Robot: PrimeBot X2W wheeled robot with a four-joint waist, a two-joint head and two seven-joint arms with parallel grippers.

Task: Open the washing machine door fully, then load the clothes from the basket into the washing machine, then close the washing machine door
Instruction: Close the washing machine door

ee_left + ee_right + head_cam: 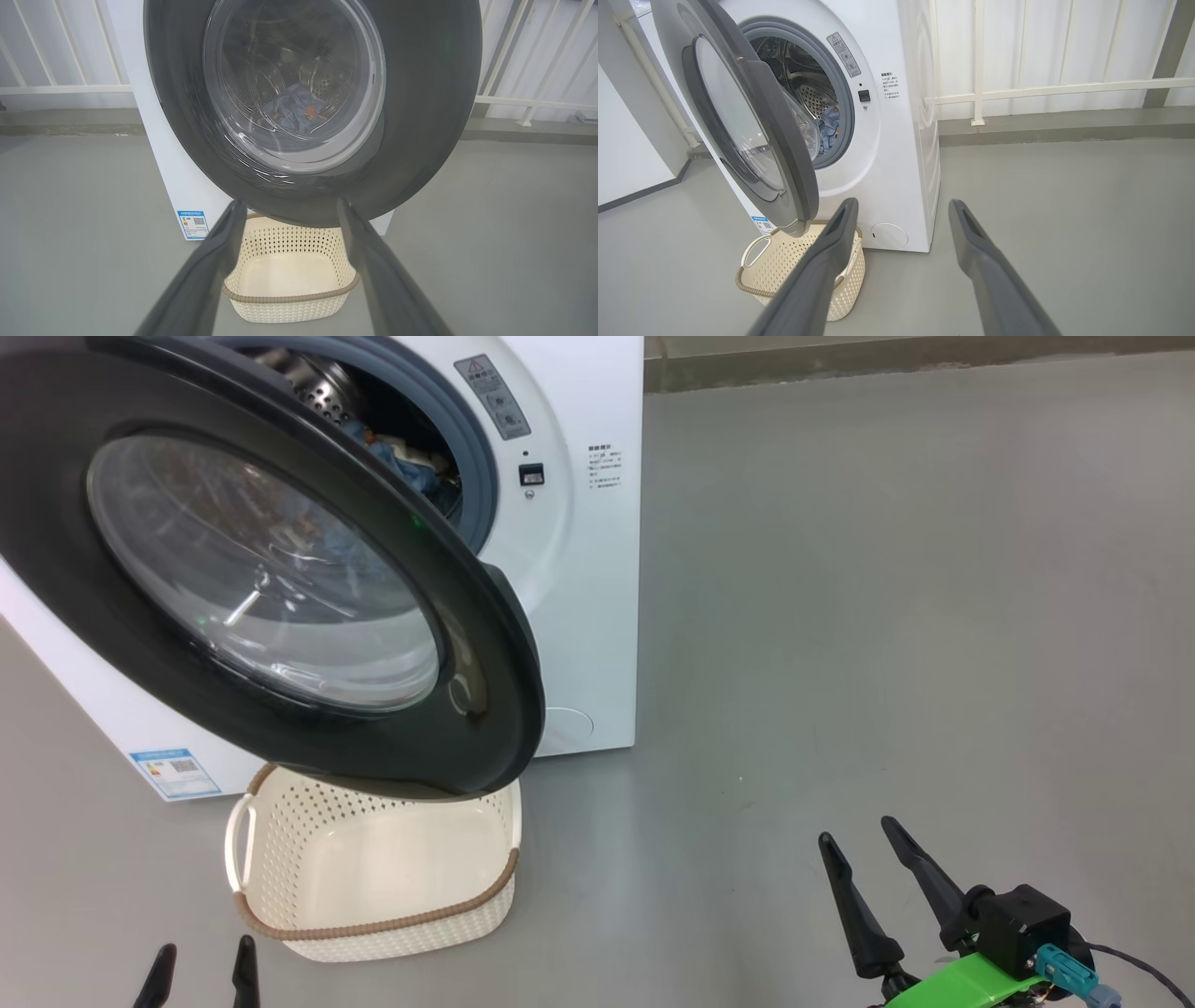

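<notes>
Washing machine door (280,569) hung about half open across the upper left of the head view, glass face toward the robot. Clothes (411,467) lay inside the drum (803,79), blue fabric showing past the door's free edge. The basket (392,926) stood bare on the floor (840,616) at lower left, just under the door's bottom rim. Loading looked done to me, so closing was the step in hand.

Left hand (205,947) sat at the bottom left edge, fingers spread, nothing in it. Right hand (856,829) was at lower right, also released and empty, well apart from the washing machine (579,569).

How I'd have run it:
- Use the left hand. Its wrist view looked straight at the door's outer face.
- Push, don't pinch. Put the flat of a finger on the black rim near the free edge, right side of the door in the head view, far from the hinge for leverage.
- Stay off the domed glass, which is slick and curved.
- Follow the door's arc so the contact doesn't slide off.
- Check that no fabric draped over the gasket (848,116). I saw none.
- The rim looked clear of the basket in the right wrist view, but I couldn't be sure, so go slowly there.
- Finish with a firm press until it latches.
</notes>
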